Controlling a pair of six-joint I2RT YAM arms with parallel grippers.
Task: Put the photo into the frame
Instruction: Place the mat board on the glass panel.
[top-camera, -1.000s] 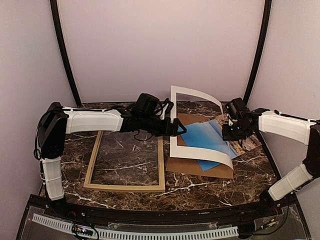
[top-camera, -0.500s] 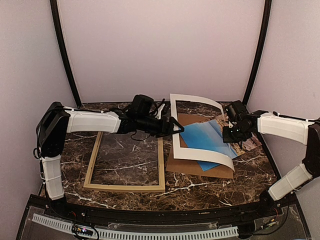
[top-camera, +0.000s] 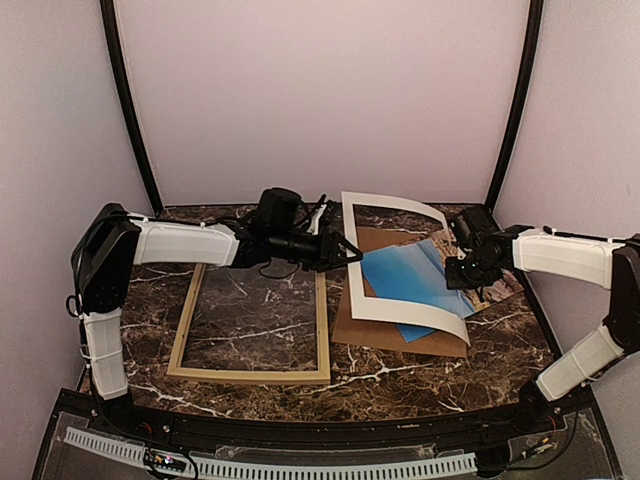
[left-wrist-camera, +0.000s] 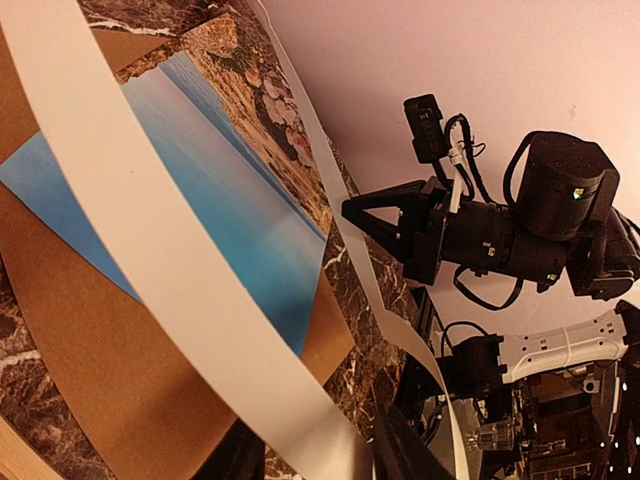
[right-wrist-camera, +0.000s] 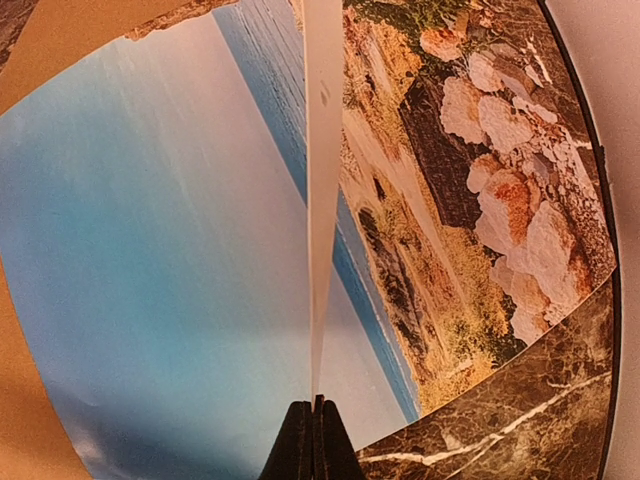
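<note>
Above the rectangular paper beach photo (right-wrist-camera: 450, 200), got the bowed white card mat (top-camera: 400, 312) clamped at one edge in right hand, left hand (top-camera: 352, 251) closing at the opposite edge; thin light-wood rectangular frame (top-camera: 250, 375) flat alongside.

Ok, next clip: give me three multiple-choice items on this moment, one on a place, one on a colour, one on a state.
1. The photo is: A) on top of the brown backing board; B) under it; C) apart from it.
2. The lifted mat border is: A) black; B) white; C) green.
3. The right tool is: A) wide open; B) out of view; C) shut on the mat border.

Key: 1 A, brown board shows around the print's edges. 2 B, it is white in every view. 3 C, the right wrist view shows it pinched on the mat's edge.
</note>
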